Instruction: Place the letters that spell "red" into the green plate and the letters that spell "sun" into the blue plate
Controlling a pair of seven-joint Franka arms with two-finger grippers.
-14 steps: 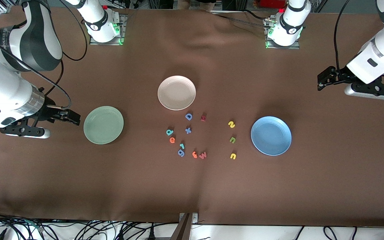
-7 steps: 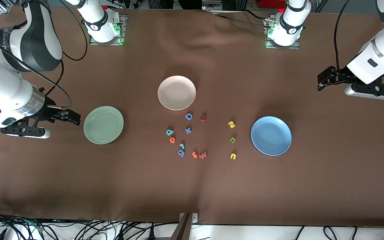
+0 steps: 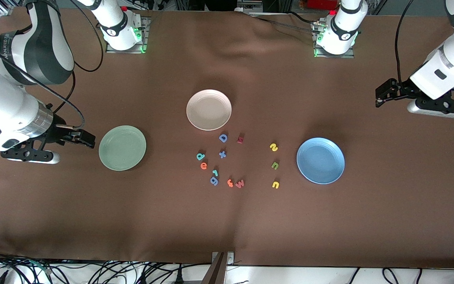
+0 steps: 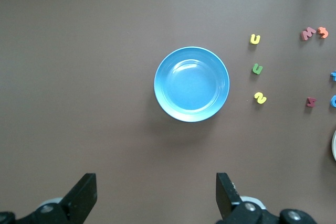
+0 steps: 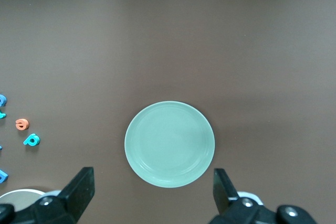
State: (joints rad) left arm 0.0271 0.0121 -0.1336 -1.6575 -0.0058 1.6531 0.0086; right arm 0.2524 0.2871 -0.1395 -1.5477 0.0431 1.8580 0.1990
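Both sets of jaws are spread and empty. The right gripper hangs just beside the green plate, nearer the d, e and r. The left gripper hangs nearer the blue plate and the s, u and n. All the letters lie on the desk between the plates.

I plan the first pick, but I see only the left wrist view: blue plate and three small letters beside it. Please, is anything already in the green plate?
Observer: No, the green plate is bare, and the right hand hangs open beside it.
Operator: Where are the letters for "red"?
Observer: The teal d, orange e and teal r lie together between the two plates.
Operator: Is there a third plate?
Observer: Yes, a cream-white plate lies farther from the front camera than the letters.
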